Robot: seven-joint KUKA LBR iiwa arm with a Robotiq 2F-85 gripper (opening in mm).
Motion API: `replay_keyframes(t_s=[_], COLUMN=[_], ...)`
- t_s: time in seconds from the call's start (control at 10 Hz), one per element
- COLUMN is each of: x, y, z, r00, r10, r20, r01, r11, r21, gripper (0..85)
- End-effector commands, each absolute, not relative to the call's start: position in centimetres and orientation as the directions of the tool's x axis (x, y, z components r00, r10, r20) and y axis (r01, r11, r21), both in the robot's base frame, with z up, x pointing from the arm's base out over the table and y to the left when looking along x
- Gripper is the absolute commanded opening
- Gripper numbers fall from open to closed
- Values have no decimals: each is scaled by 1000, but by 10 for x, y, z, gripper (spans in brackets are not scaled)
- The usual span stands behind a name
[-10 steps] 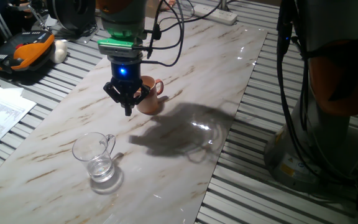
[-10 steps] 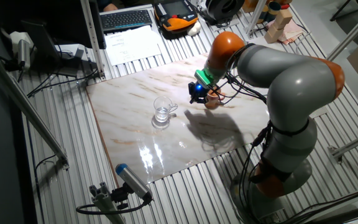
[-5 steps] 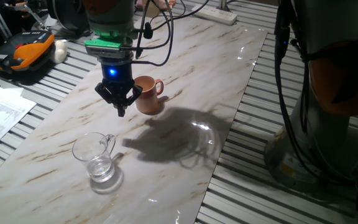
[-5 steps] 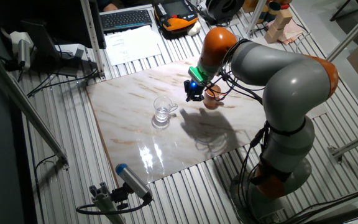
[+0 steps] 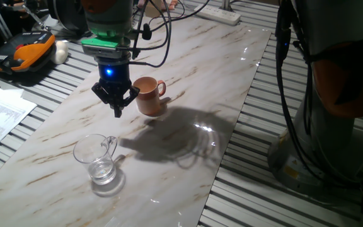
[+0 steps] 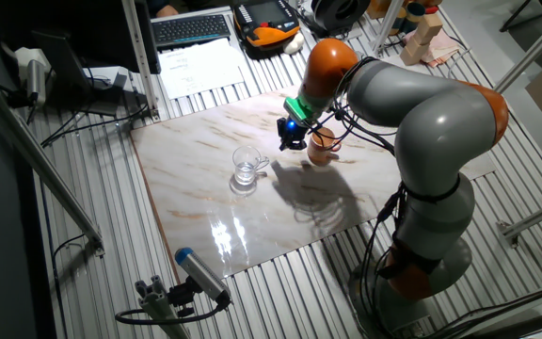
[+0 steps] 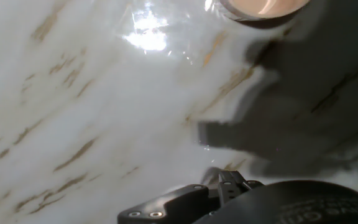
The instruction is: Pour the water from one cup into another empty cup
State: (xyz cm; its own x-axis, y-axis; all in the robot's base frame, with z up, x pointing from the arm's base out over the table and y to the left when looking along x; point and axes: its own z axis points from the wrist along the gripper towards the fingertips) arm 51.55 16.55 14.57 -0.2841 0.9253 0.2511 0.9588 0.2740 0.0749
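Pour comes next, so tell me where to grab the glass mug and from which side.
Grip the glass mug by its loop handle, coming down from above on the side facing the brown mug. The mug stands upright with water at the bottom, its handle toward the end effector, and the smooth wall may slip.

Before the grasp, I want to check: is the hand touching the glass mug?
Apart. One fixed view shows the hand hanging above the table, with bare marble between it and the glass mug standing nearer the camera.
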Motion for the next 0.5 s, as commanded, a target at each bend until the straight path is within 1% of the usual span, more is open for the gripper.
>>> replay_keyframes(t_s=[0.0,0.2,0.4], x=[516,519,520], y=[166,171,172], z=[143,135,133], r00=[-275,-248,-236], r10=[927,938,940], r20=[255,241,247], r01=[962,968,971], r11=[261,233,218], r21=[85,90,101], gripper=[0,0,0])
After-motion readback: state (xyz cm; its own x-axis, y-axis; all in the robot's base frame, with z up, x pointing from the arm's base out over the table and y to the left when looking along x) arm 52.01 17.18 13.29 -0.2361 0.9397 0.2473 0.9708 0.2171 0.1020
